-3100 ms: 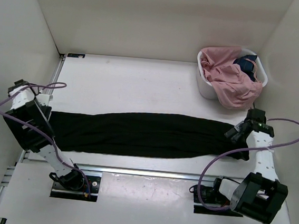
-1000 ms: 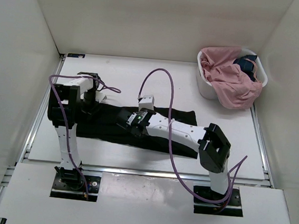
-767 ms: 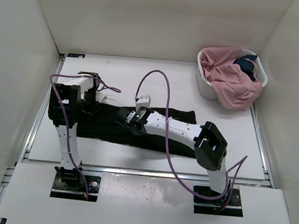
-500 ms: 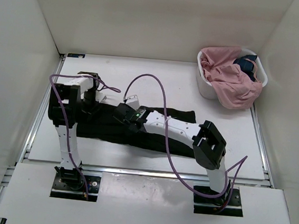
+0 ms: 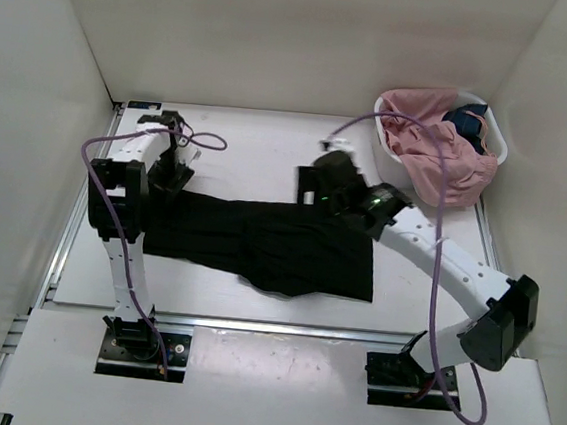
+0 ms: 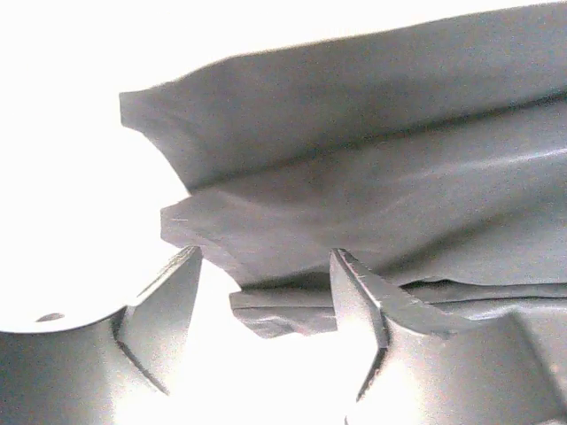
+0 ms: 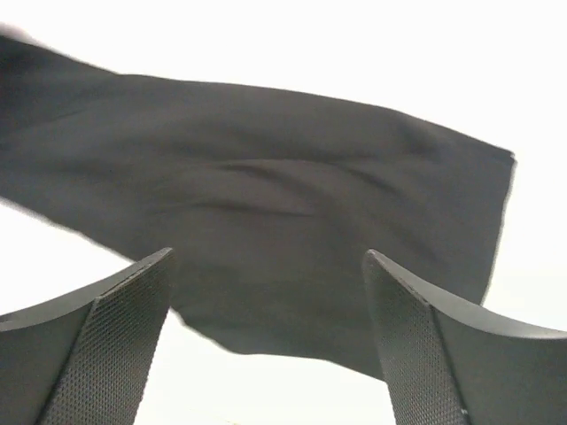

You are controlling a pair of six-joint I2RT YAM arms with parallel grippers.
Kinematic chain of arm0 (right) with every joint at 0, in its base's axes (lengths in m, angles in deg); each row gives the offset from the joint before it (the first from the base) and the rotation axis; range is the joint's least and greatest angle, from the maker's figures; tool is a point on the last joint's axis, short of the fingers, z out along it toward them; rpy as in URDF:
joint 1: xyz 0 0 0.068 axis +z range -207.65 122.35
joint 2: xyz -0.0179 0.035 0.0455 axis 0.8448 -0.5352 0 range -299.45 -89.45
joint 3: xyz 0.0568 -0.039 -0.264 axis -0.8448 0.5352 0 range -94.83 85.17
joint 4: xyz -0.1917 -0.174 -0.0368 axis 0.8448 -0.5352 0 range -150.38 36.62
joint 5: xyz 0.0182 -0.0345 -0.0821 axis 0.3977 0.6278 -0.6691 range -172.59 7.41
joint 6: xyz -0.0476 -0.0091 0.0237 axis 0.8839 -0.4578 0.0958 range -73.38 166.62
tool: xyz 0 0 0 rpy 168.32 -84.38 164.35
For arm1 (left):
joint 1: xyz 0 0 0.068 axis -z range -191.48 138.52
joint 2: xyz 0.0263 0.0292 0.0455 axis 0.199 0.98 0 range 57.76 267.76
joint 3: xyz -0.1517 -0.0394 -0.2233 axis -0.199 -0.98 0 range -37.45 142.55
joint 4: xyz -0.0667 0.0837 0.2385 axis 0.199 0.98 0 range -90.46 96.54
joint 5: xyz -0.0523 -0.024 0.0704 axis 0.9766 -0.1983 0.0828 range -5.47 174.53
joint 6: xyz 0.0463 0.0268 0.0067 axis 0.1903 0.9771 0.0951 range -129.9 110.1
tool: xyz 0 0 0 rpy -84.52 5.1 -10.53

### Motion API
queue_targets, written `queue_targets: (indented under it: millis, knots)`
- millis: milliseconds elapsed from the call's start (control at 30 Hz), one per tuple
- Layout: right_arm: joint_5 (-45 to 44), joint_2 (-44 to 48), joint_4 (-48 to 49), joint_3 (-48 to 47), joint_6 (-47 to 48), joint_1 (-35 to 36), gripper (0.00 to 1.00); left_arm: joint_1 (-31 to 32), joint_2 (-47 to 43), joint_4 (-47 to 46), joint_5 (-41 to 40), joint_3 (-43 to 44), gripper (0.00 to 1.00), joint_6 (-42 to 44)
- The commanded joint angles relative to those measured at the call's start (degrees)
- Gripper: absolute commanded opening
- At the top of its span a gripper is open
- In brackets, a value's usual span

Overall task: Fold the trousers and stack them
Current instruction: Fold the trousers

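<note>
Two layers of cloth showed in the top view. The pair of plain black, soft fabric trousers [image 5: 260,245] lay folded across the middle of the white tabletop [image 5: 239,148], thickest towards the right. The left hand [image 5: 170,173] sat at the trousers' far left corner. The right hand [image 5: 311,183] hung over their far right edge, not far from the white plastic basket [image 5: 389,165] holding a pink garment [image 5: 430,146] and a dark blue garment [image 5: 468,120]. How wide either hand stood could not be read from there.

The left wrist view settled it for the left hand [image 6: 266,292]: its fingers [image 6: 168,297] stood apart, clamping nothing, with the trousers' [image 6: 354,177] stepped, layered edge lying just past them. Those stacked edges were invisible from above.

The right wrist view showed the right hand [image 7: 266,257] spread wide and clear above the trousers [image 7: 266,204], which lay smooth with only shallow ripples.

Such cloth would likely handle as light, limp and unbreakable, sagging and sliding layer over layer. A pinch at a corner that took every layer together seemed the surest hold.
</note>
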Motion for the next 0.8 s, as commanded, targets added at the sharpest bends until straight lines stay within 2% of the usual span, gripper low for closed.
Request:
queue_targets:
  millis: [0, 33, 67, 100, 167, 233, 267, 333, 367, 433, 467, 500, 633, 767]
  knots:
    - [11.34, 1.29, -2.13, 11.30, -5.89, -15.36, 0.92, 1.50, -6.36, 2.37, 3.86, 7.56, 0.73, 2.33]
    - [14.45, 3.65, -0.47, 17.43, -5.90, -18.30, 0.93, 2.11, -7.23, 3.43, 4.48, 8.96, 0.78, 3.99]
    - [17.35, 4.89, 3.29, 20.27, -5.90, -20.94, 0.94, 3.34, -7.85, 5.00, 4.48, 10.54, 0.92, 4.87]
    - [20.17, 5.78, 4.81, 22.65, -5.90, -25.84, 0.97, 3.35, -7.85, 5.02, 3.87, 10.56, 0.95, 5.49]
    - [25.79, 7.18, 6.66, 26.79, -4.06, -29.82, 0.97, 4.14, -7.85, 5.02, -2.85, 9.95, 0.95, 5.50]
    - [28.36, 7.19, 7.37, 29.25, -1.70, -34.48, 0.98, 4.14, -7.32, 8.17, -1.59, 11.52, 0.95, 4.97]
    - [29.76, 7.19, 8.68, 30.22, -0.90, -36.93, 0.98, 4.75, -7.32, 8.88, 6.25, 13.79, 0.95, 4.97]
    - [33.63, 7.19, 10.00, 32.07, 0.51, -38.97, 0.98, 5.89, -8.12, 8.89, 14.90, 13.81, 0.99, 4.97]
    - [35.38, 7.19, 10.79, 34.17, 1.30, -40.98, 0.98, 8.42, -8.72, 8.89, 21.90, 13.81, 0.99, 5.49]
    - [40.29, 7.19, 14.56, 36.64, 1.31, -43.19, 0.98, 12.03, -8.12, 8.89, 26.78, 9.87, 0.99, 5.50]
    - [45.54, 7.19, 16.06, 39.26, 1.31, -45.11, 0.98, 13.88, -7.16, 8.89, 31.51, 8.29, 0.99, 5.50]
    - [48.03, 6.67, 17.73, 40.59, 1.31, -45.92, 0.98, 17.20, -5.93, 8.89, 33.47, 5.75, 0.99, 6.19]
    - [50.77, 3.94, 20.47, 43.85, 1.83, -47.24, 0.98, 20.14, -2.50, 5.29, 36.38, 3.88, 1.00, 4.71]
    - [51.40, 3.06, 21.52, 44.56, 2.36, -47.24, 0.97, 20.75, 1.46, 5.28, 42.70, 10.29, 1.00, 3.04]
